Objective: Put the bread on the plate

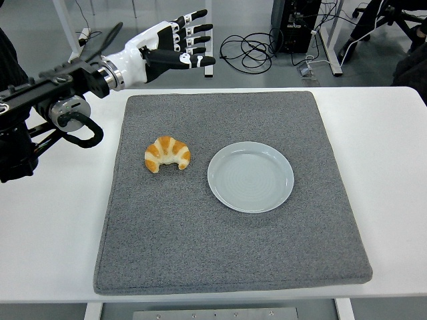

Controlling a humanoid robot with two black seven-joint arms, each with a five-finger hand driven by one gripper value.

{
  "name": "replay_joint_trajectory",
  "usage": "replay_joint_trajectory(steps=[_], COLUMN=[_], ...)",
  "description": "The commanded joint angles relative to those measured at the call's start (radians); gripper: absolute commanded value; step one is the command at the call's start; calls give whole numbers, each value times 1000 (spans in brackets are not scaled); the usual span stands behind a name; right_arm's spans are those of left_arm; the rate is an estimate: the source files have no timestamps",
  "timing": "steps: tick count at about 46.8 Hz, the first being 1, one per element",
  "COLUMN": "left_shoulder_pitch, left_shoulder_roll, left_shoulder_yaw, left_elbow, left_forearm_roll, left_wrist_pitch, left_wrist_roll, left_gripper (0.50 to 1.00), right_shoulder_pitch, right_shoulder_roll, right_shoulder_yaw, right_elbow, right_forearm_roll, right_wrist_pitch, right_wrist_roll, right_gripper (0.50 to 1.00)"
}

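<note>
Bread: a golden-brown, crescent-shaped croissant (pixel 167 154) lies flat on the grey felt mat (pixel 227 267), at about 9 o'clock from the plate, near it but not touching.
Plate: a round, pale blue-grey ceramic plate (pixel 250 177) sits near the middle of the mat, with nothing on it.
Left hand: the white-and-black five-fingered left hand (pixel 172 47) hangs in the air beyond the mat's far edge, at roughly 12 o'clock from the croissant and well apart from it; its fingers (pixel 197 31) are stretched out and spread, pointing toward 3 o'clock, and hold nothing.
Right hand: not visible in the head view.
Done so far: nothing that shows; the croissant is untouched on the mat and the plate is bare.
Left to do: by my reading, all of it, namely bring the hand down over the croissant, grasp it, carry it toward 3 o'clock and set it on the plate.
Writing: small pale tags show on the finger segments, too small to read; no brand or label is legible on the croissant, plate, mat or white table (pixel 380 133).
</note>
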Motion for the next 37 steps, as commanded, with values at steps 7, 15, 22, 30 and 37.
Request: replay_joint_trajectory(steps=[7, 15, 22, 30, 37], left_shoulder_pitch=[3, 9, 12, 14, 18], left_shoulder_roll=[130, 140, 138, 132, 127], left_shoulder_yaw=[16, 22, 105, 190, 248], left_elbow=[-201, -203, -203, -200, -168], left_forearm_roll=[531, 849, 898, 1015, 1130], left_wrist_pitch=[53, 93, 93, 149, 238], left_wrist_roll=[9, 12, 12, 12, 12], left_gripper=[978, 978, 978, 975, 972], right_shoulder_pitch=[0, 0, 0, 0, 0], right_shoulder_roll=[0, 0, 0, 0, 0], right_shoulder_yaw=[0, 0, 0, 0, 0], right_elbow=[0, 0, 0, 0, 0], right_forearm_roll=[1, 0, 0, 0, 1], right_wrist_pitch=[0, 0, 0, 0, 0], right_wrist_roll=[0, 0, 0, 0, 0], right_gripper=[1000, 1000, 1000, 1000, 1000])
